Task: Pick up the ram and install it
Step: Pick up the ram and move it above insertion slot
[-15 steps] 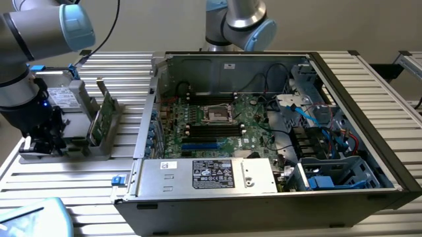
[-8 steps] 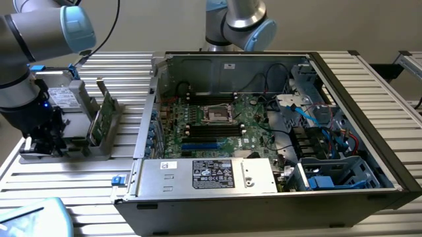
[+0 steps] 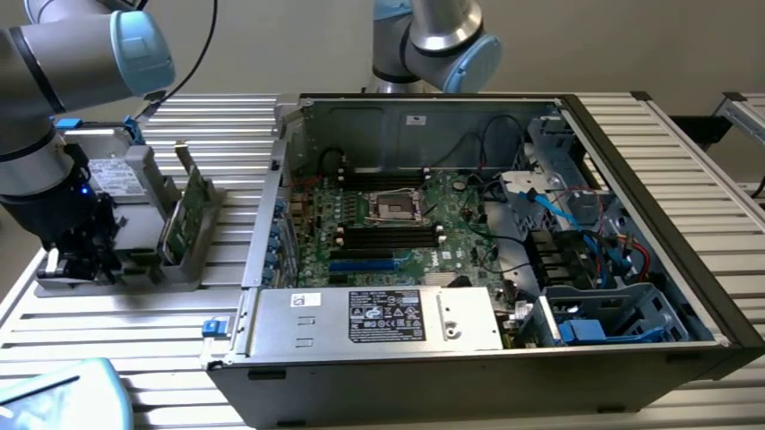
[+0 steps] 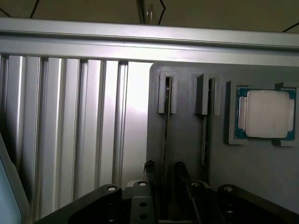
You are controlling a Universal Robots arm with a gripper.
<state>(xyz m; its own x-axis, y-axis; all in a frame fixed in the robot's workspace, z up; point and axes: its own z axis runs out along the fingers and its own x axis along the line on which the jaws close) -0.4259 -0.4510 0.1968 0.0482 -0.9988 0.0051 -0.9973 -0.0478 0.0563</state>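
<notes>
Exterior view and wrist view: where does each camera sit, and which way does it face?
Exterior view: off the arm, raised, angled down on the open computer case and slatted table; the arm shows at that view's left, above the grey holder.
Wrist view: on the wrist, looking down past the open end effector at the holder's slots and a processor.
Shared: the holder and the table.

The arm (image 3: 48,98) bends down over the grey holder (image 3: 185,269), wrist upright, gripper (image 4: 164,170) pointing straight down at it, jaws partly open.
</notes>
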